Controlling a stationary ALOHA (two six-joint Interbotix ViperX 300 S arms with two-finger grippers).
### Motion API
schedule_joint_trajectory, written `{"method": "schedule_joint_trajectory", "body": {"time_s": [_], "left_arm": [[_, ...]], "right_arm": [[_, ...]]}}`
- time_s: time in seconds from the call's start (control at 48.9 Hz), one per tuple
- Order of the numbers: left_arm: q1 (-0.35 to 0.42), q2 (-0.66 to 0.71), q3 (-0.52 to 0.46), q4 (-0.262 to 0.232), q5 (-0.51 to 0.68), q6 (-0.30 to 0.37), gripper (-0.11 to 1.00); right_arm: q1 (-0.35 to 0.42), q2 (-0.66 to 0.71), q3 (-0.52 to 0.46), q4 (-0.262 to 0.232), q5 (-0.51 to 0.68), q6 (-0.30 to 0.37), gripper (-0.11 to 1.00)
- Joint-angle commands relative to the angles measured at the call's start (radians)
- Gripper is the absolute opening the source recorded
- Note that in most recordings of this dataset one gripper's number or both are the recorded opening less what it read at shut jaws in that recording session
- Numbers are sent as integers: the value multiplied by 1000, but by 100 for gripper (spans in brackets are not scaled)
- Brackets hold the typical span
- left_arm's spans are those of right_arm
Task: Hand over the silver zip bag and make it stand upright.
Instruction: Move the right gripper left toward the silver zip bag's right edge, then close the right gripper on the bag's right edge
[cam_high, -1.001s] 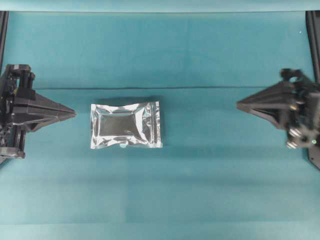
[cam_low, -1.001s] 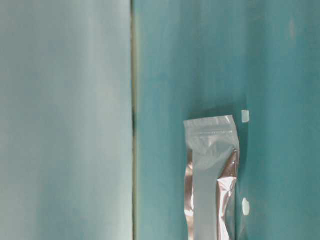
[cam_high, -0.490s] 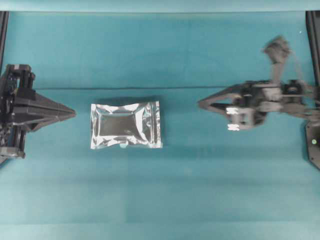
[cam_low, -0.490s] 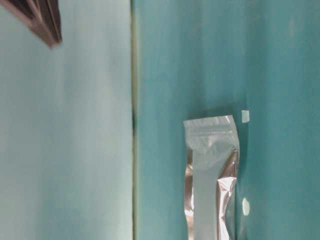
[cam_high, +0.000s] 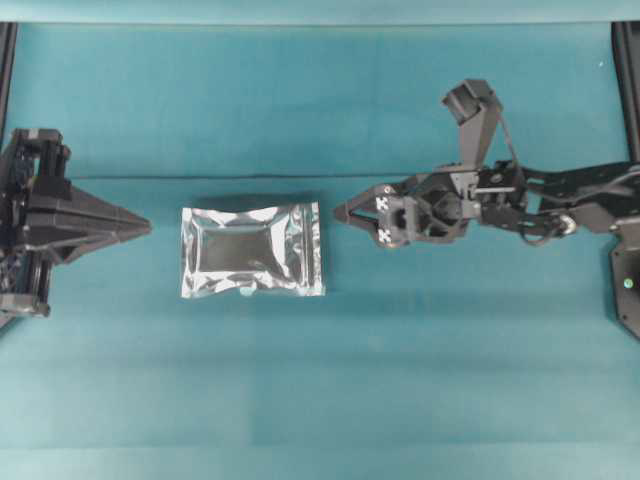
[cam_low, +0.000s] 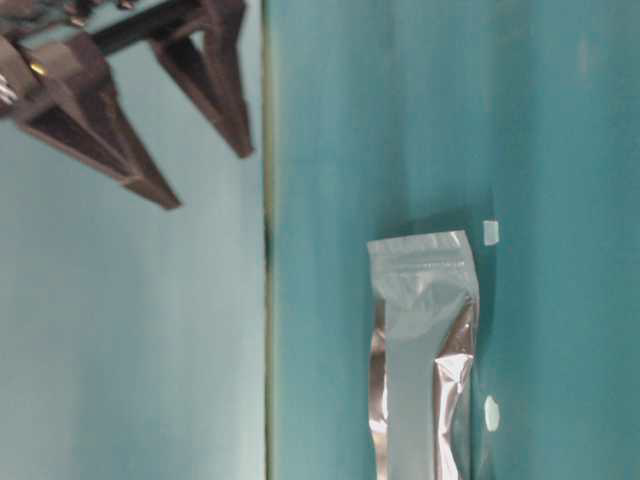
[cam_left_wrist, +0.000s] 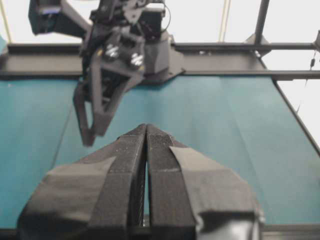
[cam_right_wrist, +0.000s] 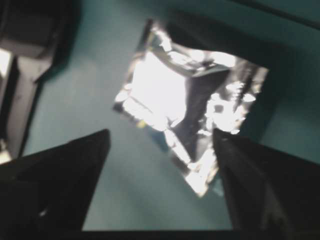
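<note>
Two tools face the silver zip bag, which lies flat on the teal table between them. Left tool sits pinched together, while right tool, tips spread apart, hangs near the bag's edge.

Left gripper parked at left edge, fingers pressed together. Right arm stretched toward centre, right gripper spread wide, holding nothing.
</note>
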Motion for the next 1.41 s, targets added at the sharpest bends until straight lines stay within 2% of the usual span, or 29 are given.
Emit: {"method": "schedule_joint_trajectory", "body": {"time_s": [0.0,0.266,0.531,0.858,1.185,1.39], "left_arm": [[0,11,-25,3,-5,2,0],[0,31,-25,3,-3,2,0],[2,35,-25,3,-3,2,0],[2,34,-21,2,6,2,0],[3,28,-20,2,60,-15,0],[6,28,-18,3,61,-15,0]], "right_arm": [[-3,18,0,2,-48,37,89],[31,141,-3,-8,-104,172,88],[67,258,-26,-25,-221,301,88],[66,388,-127,-35,-229,313,87],[58,433,-164,-35,-215,316,87],[58,476,-242,-35,-195,314,87]]}}
